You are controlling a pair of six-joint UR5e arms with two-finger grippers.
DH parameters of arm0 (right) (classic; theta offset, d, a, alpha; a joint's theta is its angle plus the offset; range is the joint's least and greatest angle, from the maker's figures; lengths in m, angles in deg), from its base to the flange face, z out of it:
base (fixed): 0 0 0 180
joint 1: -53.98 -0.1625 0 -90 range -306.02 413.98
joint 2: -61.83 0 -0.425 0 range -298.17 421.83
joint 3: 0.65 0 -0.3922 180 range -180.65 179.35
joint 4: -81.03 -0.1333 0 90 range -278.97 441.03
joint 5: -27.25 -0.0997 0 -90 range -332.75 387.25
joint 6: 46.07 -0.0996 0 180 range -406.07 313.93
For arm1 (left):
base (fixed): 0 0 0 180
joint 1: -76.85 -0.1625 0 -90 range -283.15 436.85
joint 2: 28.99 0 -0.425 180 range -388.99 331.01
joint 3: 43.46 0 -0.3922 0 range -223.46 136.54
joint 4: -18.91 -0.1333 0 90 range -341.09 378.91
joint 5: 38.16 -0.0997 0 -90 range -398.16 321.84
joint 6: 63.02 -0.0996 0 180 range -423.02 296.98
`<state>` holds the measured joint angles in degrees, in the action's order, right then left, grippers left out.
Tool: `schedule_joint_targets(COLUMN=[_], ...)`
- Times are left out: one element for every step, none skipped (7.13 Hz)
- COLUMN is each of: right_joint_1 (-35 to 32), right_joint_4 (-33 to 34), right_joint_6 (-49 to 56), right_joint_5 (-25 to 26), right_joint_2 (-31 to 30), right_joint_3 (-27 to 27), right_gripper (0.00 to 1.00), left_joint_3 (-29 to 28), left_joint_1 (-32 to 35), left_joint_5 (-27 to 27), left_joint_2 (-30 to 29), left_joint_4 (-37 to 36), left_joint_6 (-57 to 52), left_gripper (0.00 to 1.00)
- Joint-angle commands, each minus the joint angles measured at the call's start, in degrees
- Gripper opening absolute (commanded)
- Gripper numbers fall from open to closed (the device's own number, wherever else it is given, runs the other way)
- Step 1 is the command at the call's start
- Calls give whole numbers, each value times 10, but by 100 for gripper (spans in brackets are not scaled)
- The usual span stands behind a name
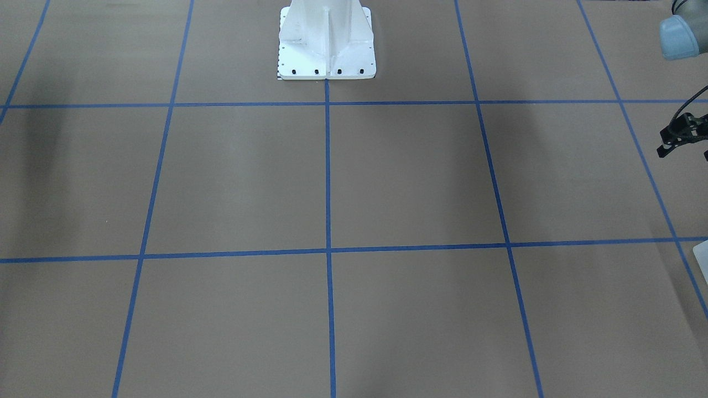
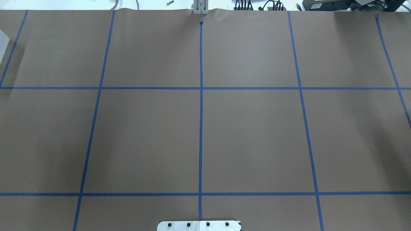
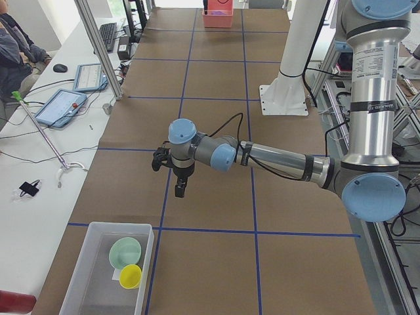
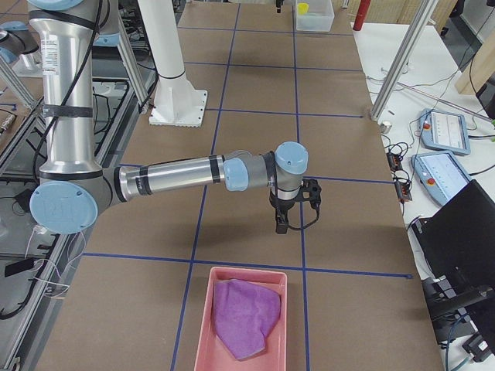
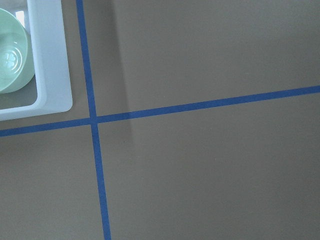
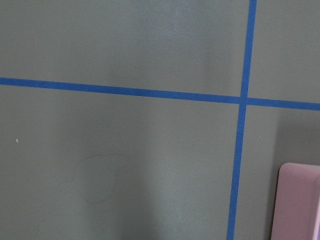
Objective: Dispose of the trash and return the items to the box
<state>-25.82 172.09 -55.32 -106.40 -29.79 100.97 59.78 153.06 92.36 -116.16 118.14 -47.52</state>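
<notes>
The box (image 3: 92, 262) is a pale translucent bin at the table's left end. It holds the mint-green bowl (image 3: 125, 252) and the yellow cup (image 3: 130, 276). The left wrist view shows the box's corner (image 5: 50, 65) and part of the bowl (image 5: 12, 55). My left gripper (image 3: 178, 187) hangs fingers-down above the table, apart from the box; only a black part of it shows at the front view's right edge (image 1: 683, 135). My right gripper (image 4: 281, 220) hangs above the table near the pink bin. I cannot tell whether either is open or shut. Nothing hangs from them.
A pink bin (image 4: 246, 309) with a purple cloth (image 4: 246, 317) sits at the table's right end; its corner shows in the right wrist view (image 6: 300, 200). A white post stands at the middle of the table's near edge. Blue tape lines grid the brown table. Tablets and cables lie beyond the far edge.
</notes>
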Motion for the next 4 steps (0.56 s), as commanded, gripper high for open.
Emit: schedule_joint_targets(right_joint_1=[-1, -1, -1, -3], right_joint_4=[0, 0, -1, -1], right_joint_6=[0, 0, 0, 1], right_joint_5=[0, -1, -1, -1], right_joint_2=[-2, -5, -6, -12], right_joint_3=[3, 6, 10, 19], right_gripper=[100, 100, 100, 100], left_joint_3=[26, 28, 35, 35], left_joint_1=[6, 7, 8, 8], left_joint_5=[-1, 0, 0, 0], left_joint_2=[8, 8, 9, 9], left_joint_4=[-10, -24, -26, -26], left_joint_6=[1, 1, 1, 1], left_gripper=[98, 98, 98, 98])
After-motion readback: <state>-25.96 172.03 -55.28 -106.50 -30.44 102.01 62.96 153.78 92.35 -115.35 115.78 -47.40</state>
